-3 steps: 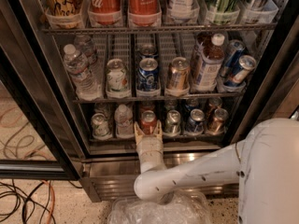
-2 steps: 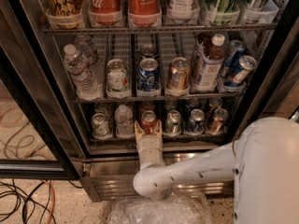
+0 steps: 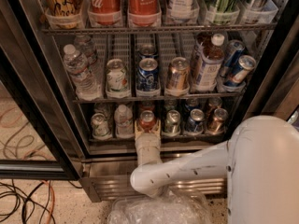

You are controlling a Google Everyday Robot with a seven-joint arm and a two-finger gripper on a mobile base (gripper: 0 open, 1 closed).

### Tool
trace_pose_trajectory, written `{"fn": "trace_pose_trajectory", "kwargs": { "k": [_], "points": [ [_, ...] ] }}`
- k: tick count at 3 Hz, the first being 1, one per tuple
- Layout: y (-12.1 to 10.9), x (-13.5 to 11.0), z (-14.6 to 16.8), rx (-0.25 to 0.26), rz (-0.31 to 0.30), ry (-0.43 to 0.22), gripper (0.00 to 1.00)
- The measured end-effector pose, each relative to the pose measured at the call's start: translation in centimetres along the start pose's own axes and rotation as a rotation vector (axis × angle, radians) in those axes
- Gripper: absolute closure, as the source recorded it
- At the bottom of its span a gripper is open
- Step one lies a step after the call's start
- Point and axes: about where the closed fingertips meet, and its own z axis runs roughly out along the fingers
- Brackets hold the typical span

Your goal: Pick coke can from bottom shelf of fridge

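Coke can [image 3: 147, 119], red with a silver top, stands upright at the front of the bottom shelf [image 3: 112, 147] of the fridge [image 3: 105, 186], about midway along the front row. The gripper [image 3: 147, 128] is right at the can, reaching in over the shelf's front rail and framing the can's lower part on both sides; whether it actually clamps the can I cannot tell. The white arm [image 3: 187, 168] runs from the robot's body at lower right across the ribbed steel base panel, then bends up to the shelf. Left of the coke can stand a small water bottle [image 3: 123, 120] and a pale can [image 3: 99, 125]; to its right come a silver can [image 3: 172, 122], a blue can [image 3: 195, 120] and a copper-brown can [image 3: 217, 119]. On the rack above, a blue can [image 3: 148, 73] stands over the coke can, a gold can [image 3: 178, 73] beside it. Two tall red Coca-Cola containers [image 3: 124, 3] stand on the top rack. Cables [image 3: 23, 200] lie on the floor at lower left.
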Motion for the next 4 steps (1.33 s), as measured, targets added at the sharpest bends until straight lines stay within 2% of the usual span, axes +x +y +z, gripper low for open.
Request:
{"fn": "trace_pose_trajectory", "kwargs": {
  "k": [2,3,4],
  "points": [
    [0.1,-0.4,-0.1,-0.011,0.018,0.001,0.99],
    [-0.1,-1.3,-0.5,-0.017,0.027,-0.003,1.00],
    [-0.3,-4.9,-1.9,-0.044,0.014,-0.044,1.00]
  ]
}}
